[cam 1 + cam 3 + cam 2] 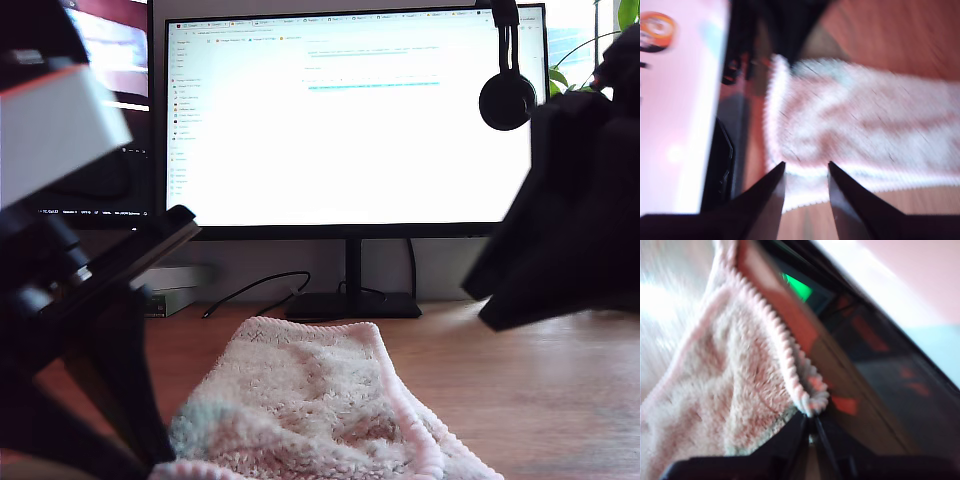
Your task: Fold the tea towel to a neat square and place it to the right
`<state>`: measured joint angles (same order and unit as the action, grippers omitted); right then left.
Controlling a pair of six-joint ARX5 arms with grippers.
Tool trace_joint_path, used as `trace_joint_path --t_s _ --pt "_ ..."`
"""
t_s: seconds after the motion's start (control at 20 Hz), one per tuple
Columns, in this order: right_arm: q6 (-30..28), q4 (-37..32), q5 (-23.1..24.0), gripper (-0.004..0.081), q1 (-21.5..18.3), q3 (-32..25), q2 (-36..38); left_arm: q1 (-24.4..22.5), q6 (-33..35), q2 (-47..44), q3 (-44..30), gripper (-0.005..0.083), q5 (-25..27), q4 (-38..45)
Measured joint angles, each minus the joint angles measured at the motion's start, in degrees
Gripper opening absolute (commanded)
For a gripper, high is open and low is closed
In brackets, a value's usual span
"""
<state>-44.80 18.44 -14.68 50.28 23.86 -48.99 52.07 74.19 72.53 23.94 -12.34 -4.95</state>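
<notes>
The tea towel [300, 400], fluffy pale pink with faint blue-green patches and a corded pink edge, lies bunched on the wooden table [540, 400] at the bottom middle of the exterior view. In the first wrist view my first gripper [810, 422] is shut on the corded edge of the towel [730, 390], which rises from the jaws. My second gripper [806, 170] is open above one end of the towel [865, 120], whose edge shows between the fingertips. A dark arm [90, 330] reaches down at the exterior view's left, and another [570, 230] hangs at its right.
A large lit monitor [350, 120] on a black stand [352, 300] fills the back of the table. Headphones [507, 95] hang on its upper corner at the exterior view's right, with a plant [565, 75] behind. A black cable [250, 290] runs near the stand.
</notes>
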Motion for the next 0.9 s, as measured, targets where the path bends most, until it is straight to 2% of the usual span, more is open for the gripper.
trace_joint_path --t_s 0.2,0.35,0.6,0.8,0.9 --pt "2.9 -2.5 -0.1 0.0251 4.6 0.0 0.0 -0.1 -3.6 0.0 6.7 -0.0024 -1.2 -4.9" --pt "5.8 -2.7 0.2 0.0263 6.4 0.0 0.0 -0.1 -5.4 0.0 10.3 -0.0024 -3.7 -9.3" --pt "13.8 -5.3 3.1 0.0362 7.2 0.0 -0.2 -0.1 -9.6 0.0 16.2 -0.0024 -7.0 -16.1" --pt "20.4 -8.8 4.2 0.0395 7.3 0.0 -2.7 -0.1 -12.8 0.0 21.3 -0.0024 -9.2 -17.1" --pt "21.4 -8.9 6.7 0.0422 7.7 0.0 -5.0 -0.1 -12.8 0.0 22.0 -0.0024 -9.2 -17.4"
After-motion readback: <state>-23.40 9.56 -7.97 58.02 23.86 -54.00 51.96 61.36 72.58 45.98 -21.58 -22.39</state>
